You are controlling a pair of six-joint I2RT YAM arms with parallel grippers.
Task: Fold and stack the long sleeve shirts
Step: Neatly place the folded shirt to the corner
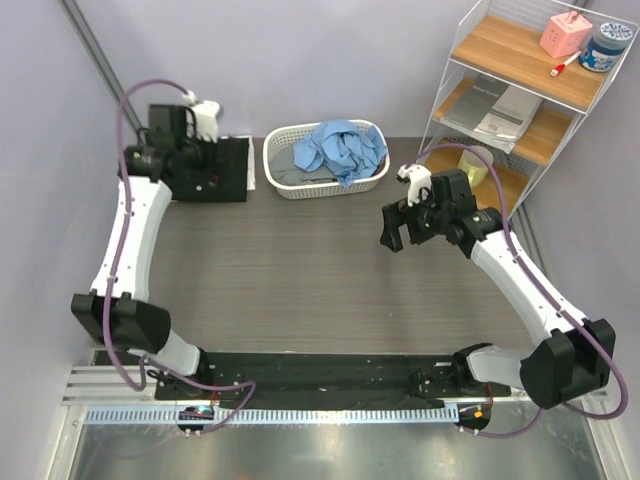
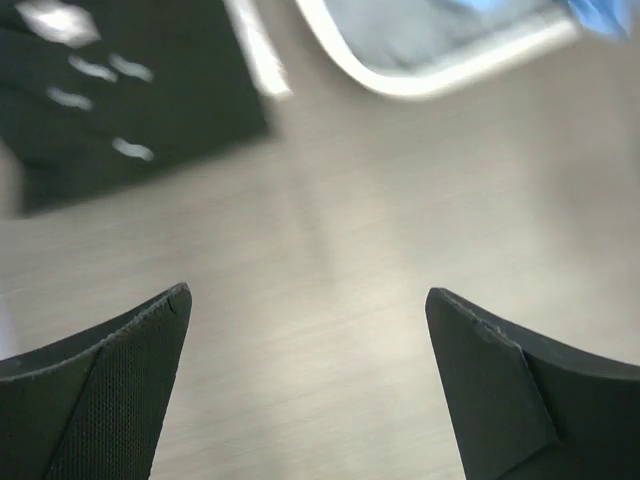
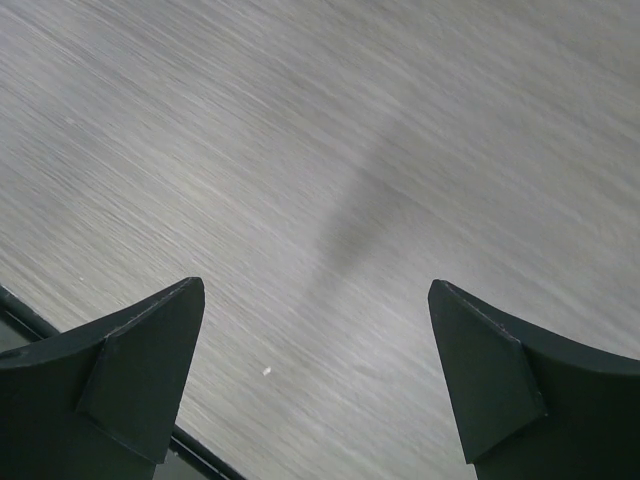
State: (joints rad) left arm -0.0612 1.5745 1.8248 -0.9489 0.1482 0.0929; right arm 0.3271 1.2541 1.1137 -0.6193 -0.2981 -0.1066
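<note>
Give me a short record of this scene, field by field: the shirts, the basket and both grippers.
Black shirt: folded, flat on a folded white cloth, far left, beside the basket
Light blue shirt: crumpled in the basket
Basket: white, far middle of the table
Left gripper: open, empty, close to the black shirt
Right gripper: open, empty, over bare table

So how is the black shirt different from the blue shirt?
The black shirt lies flat in a neat rectangle; the blue shirt is crumpled in a heap. The black shirt sits on a folded white cloth, while the blue shirt is inside the white basket. The black shirt is dark, the blue shirt light. Both are soft cloth at the far end of the table.
</note>
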